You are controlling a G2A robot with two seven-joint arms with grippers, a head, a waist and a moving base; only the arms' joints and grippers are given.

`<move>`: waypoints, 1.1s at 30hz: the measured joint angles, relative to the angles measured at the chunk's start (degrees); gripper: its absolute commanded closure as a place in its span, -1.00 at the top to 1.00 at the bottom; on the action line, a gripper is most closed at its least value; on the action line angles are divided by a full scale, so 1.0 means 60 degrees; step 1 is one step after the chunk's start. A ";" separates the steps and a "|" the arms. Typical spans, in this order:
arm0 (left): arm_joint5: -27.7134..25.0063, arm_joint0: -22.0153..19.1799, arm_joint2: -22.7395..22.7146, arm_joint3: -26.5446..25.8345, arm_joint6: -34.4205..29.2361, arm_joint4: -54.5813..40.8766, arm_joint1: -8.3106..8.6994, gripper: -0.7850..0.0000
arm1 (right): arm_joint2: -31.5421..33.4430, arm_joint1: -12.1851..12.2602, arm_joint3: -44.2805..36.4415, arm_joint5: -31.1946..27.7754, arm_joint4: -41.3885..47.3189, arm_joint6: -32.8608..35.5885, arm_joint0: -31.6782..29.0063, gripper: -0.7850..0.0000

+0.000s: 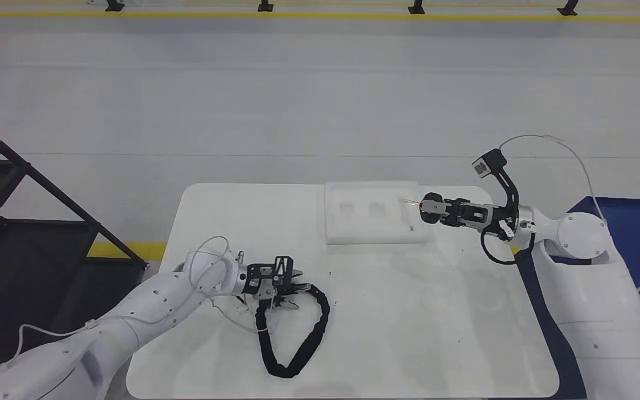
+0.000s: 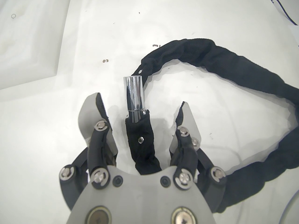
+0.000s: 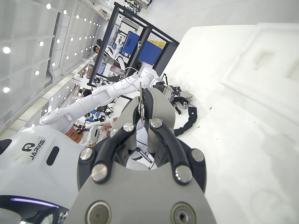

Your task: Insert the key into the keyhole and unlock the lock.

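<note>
On table [image 1: 450, 330], lock [image 1: 321, 310] front-left; foam tray [image 1: 372, 230] behind it, rightward.

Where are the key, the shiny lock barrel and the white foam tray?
key [image 3: 140, 95], right wrist view, its thin metal blade.
lock barrel [image 2: 135, 94], left wrist view, middle of the chrome cylinder.
foam tray [image 1: 372, 236], top view, its flat near rim.

Right tool [image 3: 142, 95] clamped on key [image 3: 140, 104], blade tip poking past the fingertips. Chain lock [image 3: 188, 120] lies on desk [image 3: 233, 155], well apart from foam tray [image 3: 236, 75]; left tool [image 3: 173, 93] at lock's end.
</note>
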 measured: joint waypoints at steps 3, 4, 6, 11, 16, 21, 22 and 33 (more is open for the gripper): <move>-0.0033 0.0012 -0.0076 0.0028 0.0067 0.0108 -0.0028 -1.00 | 0.0000 0.0000 0.0000 0.0000 0.0000 0.0000 0.0000 -1.00; -0.0058 0.0018 -0.0112 0.0052 0.0098 0.0138 -0.0033 -1.00 | 0.0000 0.0000 0.0000 0.0000 0.0000 0.0000 0.0000 -1.00; -0.0082 0.0029 -0.0166 0.0095 0.0103 0.0185 -0.0041 -1.00 | 0.0000 0.0000 0.0000 0.0000 0.0000 0.0000 0.0000 -1.00; -0.0095 0.0089 -0.0359 0.0160 -0.0152 0.0096 -0.0087 -1.00 | 0.0000 0.0000 0.0000 0.0000 0.0000 0.0000 0.0000 -1.00; -0.0651 0.0156 -0.0665 0.0182 0.0017 -0.0591 -0.0123 -1.00 | 0.0000 0.0000 0.0000 0.0000 0.0000 0.0000 0.0000 -1.00; -0.1362 0.0185 -0.0991 0.0256 0.0384 -0.1127 -0.0071 -1.00 | 0.0000 0.0000 0.0000 0.0000 0.0000 0.0000 0.0000 -1.00; -0.1581 0.0204 -0.1073 0.0259 0.0509 -0.1263 -0.0049 -1.00 | 0.0000 0.0000 0.0000 0.0000 0.0000 0.0000 0.0000 -1.00; -0.2259 0.0268 -0.0720 -0.0285 0.2642 -0.2800 0.0177 -1.00 | -0.0066 0.0007 -0.0201 0.0166 -0.0235 -0.0205 -0.0102 -1.00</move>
